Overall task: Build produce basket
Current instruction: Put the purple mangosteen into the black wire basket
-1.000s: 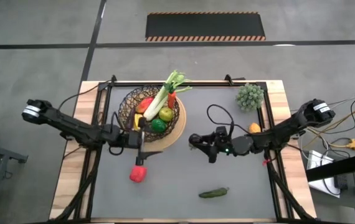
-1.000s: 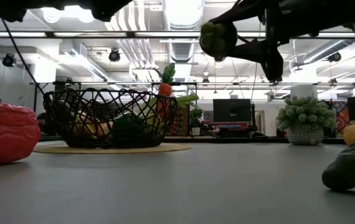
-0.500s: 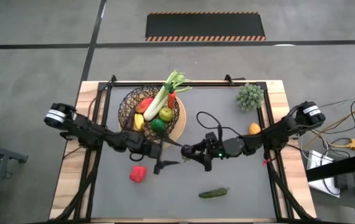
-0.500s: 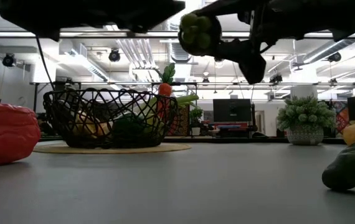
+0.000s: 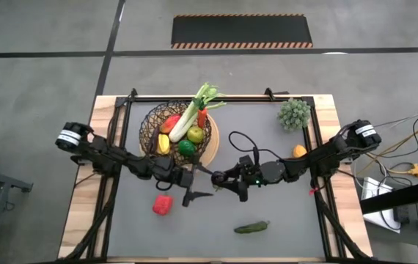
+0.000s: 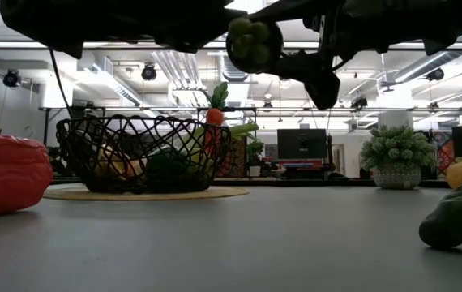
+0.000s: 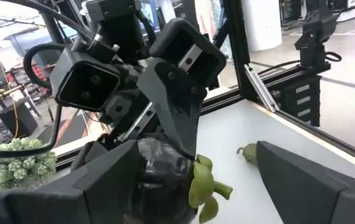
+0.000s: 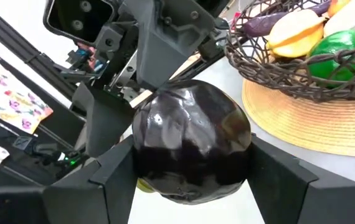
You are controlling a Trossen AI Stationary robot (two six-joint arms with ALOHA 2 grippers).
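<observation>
**Eggplant handover beside the basket**

Since a second earlier, both arms had closed in just beside the basket [image 5: 177, 130]. The right pincer [image 5: 220, 178] gripped the eggplant [image 8: 192, 140] above the grey table [image 5: 282, 220]; the left pincer [image 5: 192, 187] stood wide around it, ready to take it. An open office lay behind.

The eggplant [image 8: 191, 142] has a glossy, smooth dark skin that catches highlights. The right gripper's fingers [image 8: 112, 180] clamped on it look like matt black plastic. The basket [image 8: 302, 62] is woven of dark, thin wire strands, and its base disc [image 8: 314, 127] looks like coarse woven straw. The worktop [image 5: 282, 213] has a smooth matt grey surface edged in pale bare wood. The red pepper [image 6: 4, 174] has a dull, wrinkled skin.
</observation>
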